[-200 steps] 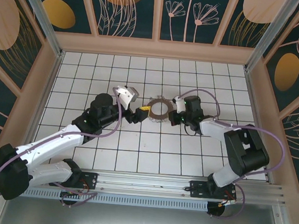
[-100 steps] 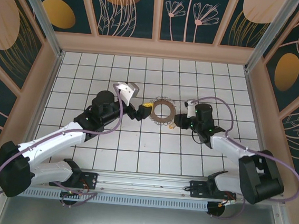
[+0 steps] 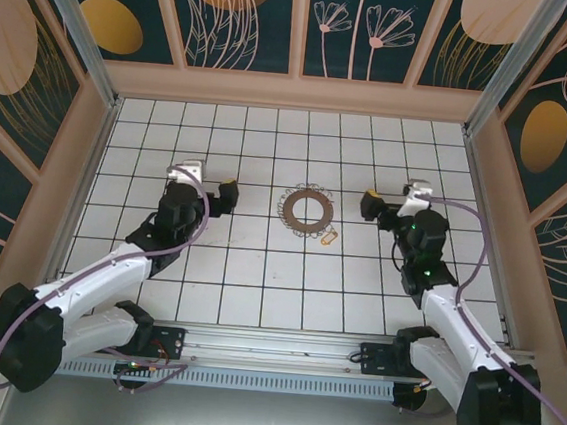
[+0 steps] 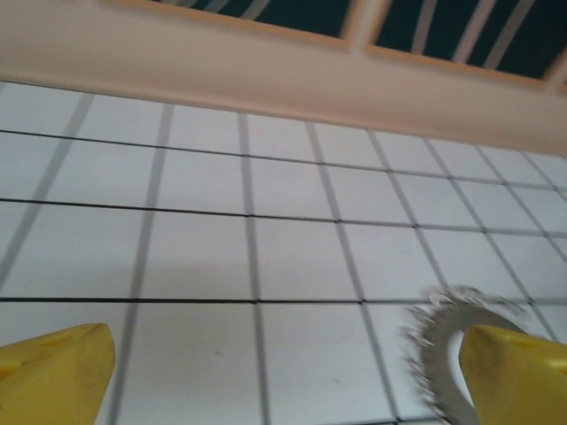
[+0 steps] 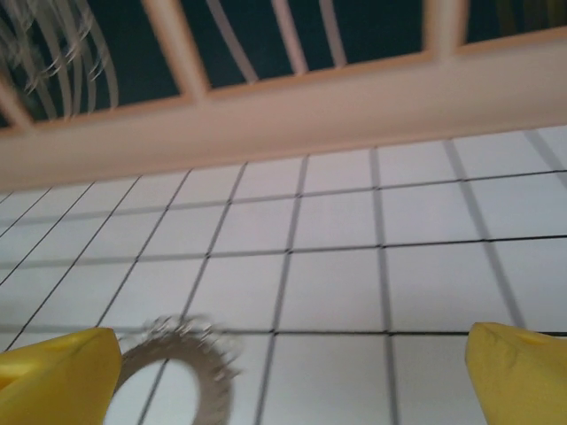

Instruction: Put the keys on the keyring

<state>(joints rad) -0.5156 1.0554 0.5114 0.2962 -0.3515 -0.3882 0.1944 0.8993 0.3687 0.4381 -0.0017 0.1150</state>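
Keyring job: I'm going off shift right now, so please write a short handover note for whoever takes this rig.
Left tool: open, empty, left of the keyring, apart from it.
Right tool: open, empty, right of the keyring, apart from it.
Keyring lies flat on the tiled table.
Key: on the table by the ring's lower-right rim in the top view; too small to tell whether it is threaded on.
Done: nothing confirmed.
Left: check the key; if loose, thread it on.
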